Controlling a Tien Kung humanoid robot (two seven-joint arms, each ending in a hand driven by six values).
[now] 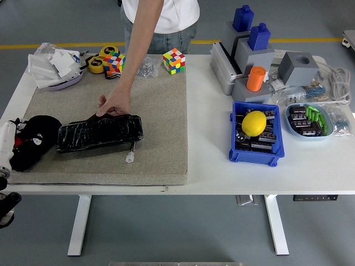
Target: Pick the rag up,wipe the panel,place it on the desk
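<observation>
Our left hand [6, 145], finger state unclear to us, meets the black rag [34, 139] at the mat's [161, 111] left edge while a person's hand [113, 103] steadies the panel [100, 132] for wiping.

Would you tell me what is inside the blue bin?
The blue bin holds a yellow ball resting on dark, small parts. What lies beneath the ball and deeper in the bin is covered.
</observation>
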